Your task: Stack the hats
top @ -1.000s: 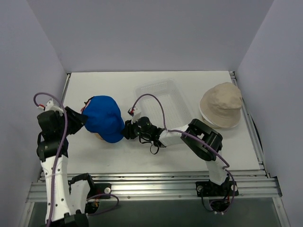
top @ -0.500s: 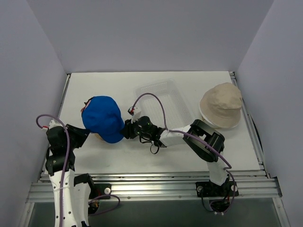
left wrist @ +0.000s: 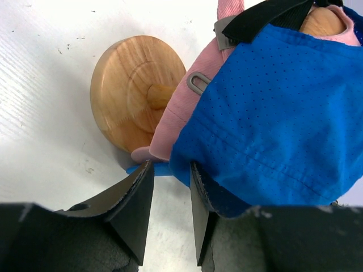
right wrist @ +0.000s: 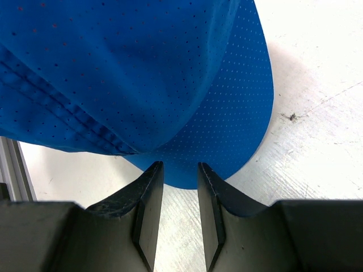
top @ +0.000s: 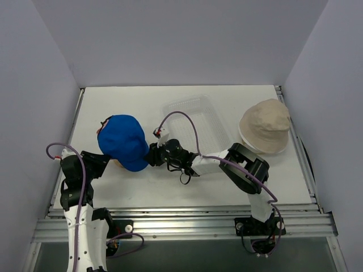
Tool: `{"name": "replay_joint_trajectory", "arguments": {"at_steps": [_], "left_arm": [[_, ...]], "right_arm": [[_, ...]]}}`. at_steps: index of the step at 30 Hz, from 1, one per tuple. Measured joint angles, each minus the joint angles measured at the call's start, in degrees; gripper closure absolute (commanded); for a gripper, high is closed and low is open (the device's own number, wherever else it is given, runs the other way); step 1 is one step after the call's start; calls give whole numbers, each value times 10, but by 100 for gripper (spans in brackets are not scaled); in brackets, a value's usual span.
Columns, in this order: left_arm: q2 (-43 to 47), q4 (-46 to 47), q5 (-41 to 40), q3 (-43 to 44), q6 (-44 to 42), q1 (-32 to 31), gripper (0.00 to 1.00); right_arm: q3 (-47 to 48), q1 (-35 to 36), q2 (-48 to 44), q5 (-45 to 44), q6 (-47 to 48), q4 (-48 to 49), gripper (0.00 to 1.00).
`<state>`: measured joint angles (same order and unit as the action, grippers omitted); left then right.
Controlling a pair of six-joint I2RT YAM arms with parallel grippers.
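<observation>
A bright blue cap (top: 123, 141) sits on top of a pink cap (left wrist: 184, 110) on a wooden stand with a round base (left wrist: 133, 85) at the table's left. A beige bucket hat (top: 265, 124) lies at the far right, with a whitish rim (top: 256, 146) showing under its near edge. My left gripper (top: 106, 164) is just near-left of the stack, its jaws slightly apart and empty (left wrist: 170, 173), tips by the blue cap's edge (left wrist: 272, 119). My right gripper (top: 151, 156) is at the blue brim (right wrist: 204, 113), jaws slightly apart (right wrist: 180, 170), with the brim's edge between them.
A clear plastic lattice basket (top: 195, 120) lies at the back middle, between the stack and the bucket hat. The right arm stretches across the table's middle with a looping purple cable (top: 181, 122). Walls close in on the left, back and right.
My left arm has come down, still by the blue cap's side. The right gripper and the hats have stayed put.
</observation>
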<state>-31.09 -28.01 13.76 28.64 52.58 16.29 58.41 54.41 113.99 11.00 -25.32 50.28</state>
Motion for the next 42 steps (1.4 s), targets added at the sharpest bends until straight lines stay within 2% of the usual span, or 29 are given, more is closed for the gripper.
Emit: {"name": "replay_joint_trajectory", "arguments": {"at_steps": [11, 16, 32, 35, 36, 39, 42], "left_arm": [[17, 92, 12, -57, 35, 0, 61], [47, 126, 12, -74, 50, 0, 65], [22, 91, -42, -73, 51, 0, 65], [21, 48, -62, -45, 38, 0, 64], [21, 29, -71, -27, 31, 0, 62], [16, -26, -104, 53, 3, 0, 57], [1, -50, -123, 146, -35, 0, 40]], "right_arm": [[0, 0, 0, 0, 0, 0, 73], [0, 0, 0, 0, 0, 0, 73], [-1, 0, 0, -2, 1, -5, 73], [-4, 0, -2, -3, 3, -8, 72], [-4, 0, -2, -4, 3, -9, 72], [-4, 0, -2, -5, 4, -9, 73], [-4, 0, -2, -5, 5, -10, 72]]}}
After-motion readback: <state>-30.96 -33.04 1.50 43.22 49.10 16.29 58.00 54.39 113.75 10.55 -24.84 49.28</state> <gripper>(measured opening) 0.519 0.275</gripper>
